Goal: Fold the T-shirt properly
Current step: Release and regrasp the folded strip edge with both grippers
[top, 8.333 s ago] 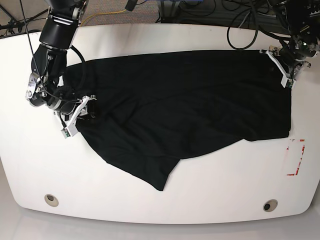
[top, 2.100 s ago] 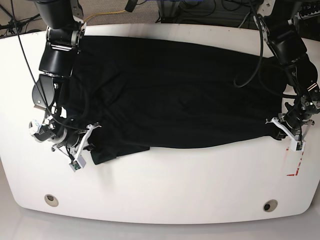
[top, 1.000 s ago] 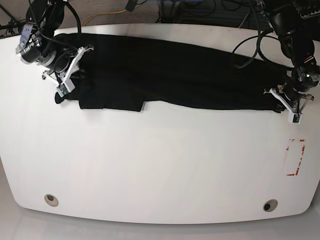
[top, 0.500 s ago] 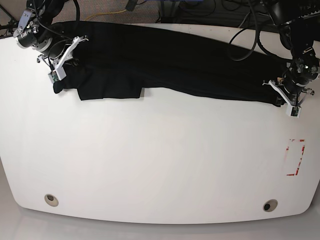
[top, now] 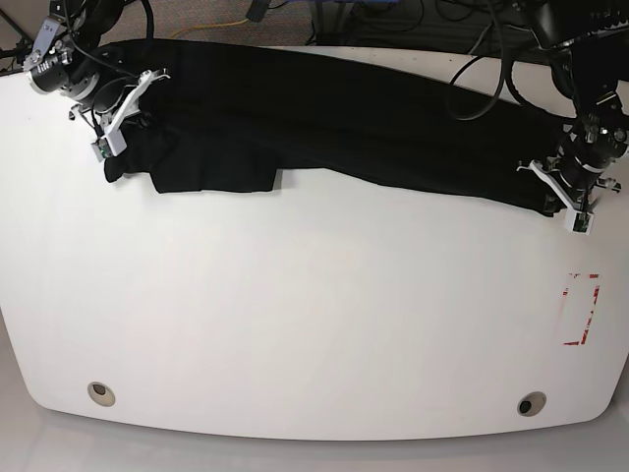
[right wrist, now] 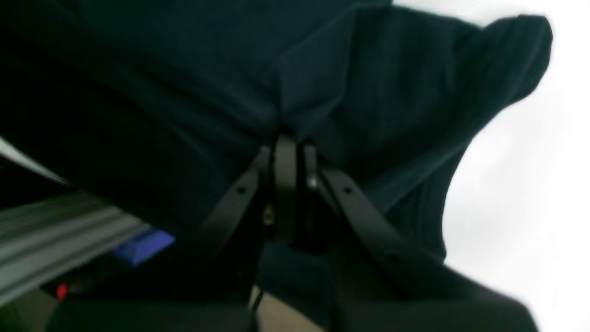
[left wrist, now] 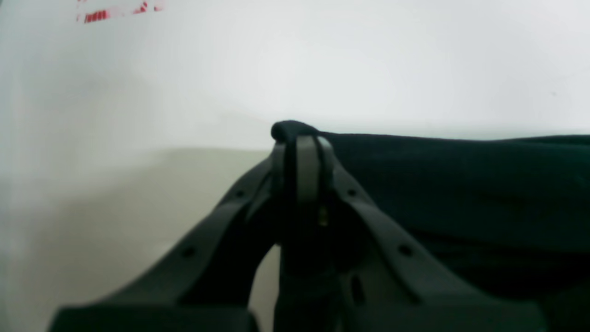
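You see a big white table [top: 314, 324] with round corners. The black T-shirt [top: 344, 123] lies along its far side in a long band, with a sleeve flap sticking out on the left. A red dashed box [top: 580, 310] is marked near the right edge. Two small round holes [top: 99, 391] sit near the front edge.

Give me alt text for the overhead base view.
A plain black fabric T-shirt stretches in a long band across the far side of a white table, pinched at each end by the right gripper and left gripper.

White table [top: 314, 324], red marking [top: 580, 310]
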